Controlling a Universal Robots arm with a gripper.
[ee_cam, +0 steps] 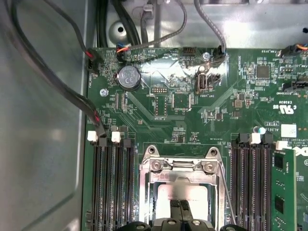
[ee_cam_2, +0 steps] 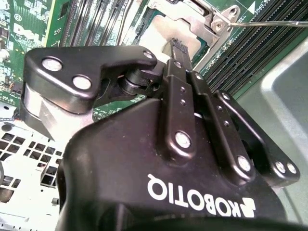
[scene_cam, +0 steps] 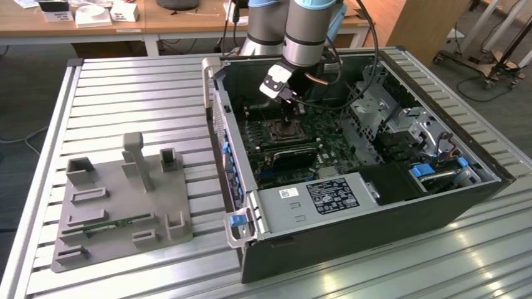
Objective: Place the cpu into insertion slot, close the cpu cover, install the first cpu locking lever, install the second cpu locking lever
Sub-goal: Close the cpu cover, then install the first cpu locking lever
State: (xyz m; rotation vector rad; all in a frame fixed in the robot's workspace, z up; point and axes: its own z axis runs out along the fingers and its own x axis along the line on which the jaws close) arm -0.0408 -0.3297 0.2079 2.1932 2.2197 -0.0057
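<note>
Inside the open computer case [scene_cam: 349, 243], my gripper [scene_cam: 291, 117] reaches down onto the insertion slot [scene_cam: 287, 131] on the green motherboard. The first wrist view has the silver cpu cover [ee_cam: 180, 166] lying flat around the slot, with the cpu's [ee_cam: 166, 192] dull metal top in its window. My gripper's [ee_cam: 181, 208] dark fingers are shut together with nothing between them, tips at the cpu's top. The second wrist view gives the same shut gripper [ee_cam_2: 179, 45] over the bright cpu [ee_cam_2: 154, 36] and the cover's hinge [ee_cam_2: 207, 19]. A thin wire locking lever [ee_cam: 226, 192] runs along one side of the cover.
Black memory slots [ee_cam: 113, 187] flank the socket on both sides, and one holds a green memory stick [ee_cam: 284, 192]. Black cables [ee_cam: 72, 91] run along the case wall. A grey fixture stand [scene_cam: 124, 199] sits on the slatted table at the exterior view's left.
</note>
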